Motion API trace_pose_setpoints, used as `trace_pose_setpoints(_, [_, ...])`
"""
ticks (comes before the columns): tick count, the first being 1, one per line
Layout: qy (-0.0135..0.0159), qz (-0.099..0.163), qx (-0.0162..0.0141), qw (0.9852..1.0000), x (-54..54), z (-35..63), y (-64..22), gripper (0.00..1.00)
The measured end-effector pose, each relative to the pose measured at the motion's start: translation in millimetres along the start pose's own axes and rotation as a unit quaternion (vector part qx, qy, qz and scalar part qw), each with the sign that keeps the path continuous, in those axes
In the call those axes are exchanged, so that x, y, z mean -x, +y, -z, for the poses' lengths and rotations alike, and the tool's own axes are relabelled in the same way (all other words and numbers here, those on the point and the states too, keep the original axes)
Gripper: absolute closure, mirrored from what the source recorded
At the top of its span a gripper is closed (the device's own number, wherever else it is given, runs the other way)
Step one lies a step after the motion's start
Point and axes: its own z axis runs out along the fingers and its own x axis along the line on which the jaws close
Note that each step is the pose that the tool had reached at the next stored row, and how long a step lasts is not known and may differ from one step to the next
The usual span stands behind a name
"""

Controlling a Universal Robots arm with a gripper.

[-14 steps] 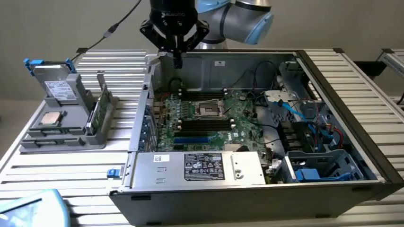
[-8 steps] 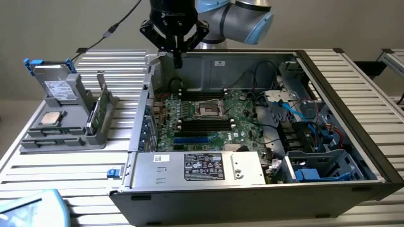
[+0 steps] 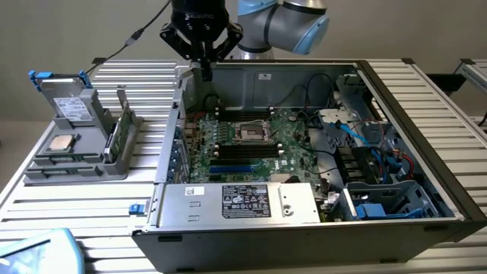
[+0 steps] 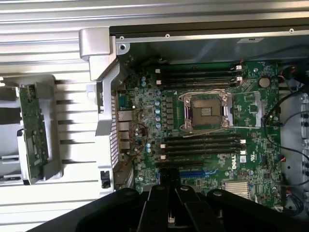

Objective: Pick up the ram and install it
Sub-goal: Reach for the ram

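In the exterior view the arm (image 3: 285, 17) runs out past the picture's upper edge. A pale blue object (image 3: 38, 251) in the lower corner on the exterior view's left is cut off and cannot be identified. The print on the power supply (image 3: 236, 202) label is too small to read. Nothing sits between the pressed-together fingers of the gripper (image 3: 204, 65). In the wrist view the gripper's black body is cut by the picture's edge and hides part of the motherboard (image 4: 145, 121). The gray holder (image 4: 52, 166), with a ram (image 4: 33, 130) standing in it, is also cut off at an edge.
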Motion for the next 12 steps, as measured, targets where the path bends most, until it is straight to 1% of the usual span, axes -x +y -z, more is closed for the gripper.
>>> trace_pose_setpoints(9, [-0.0001,0.0,0.0,1.0,-38.3,0.3,5.4,0.9])
trace_pose_setpoints(12, [-0.0001,0.0,0.0,1.0,-51.9,0.4,5.6,0.9])
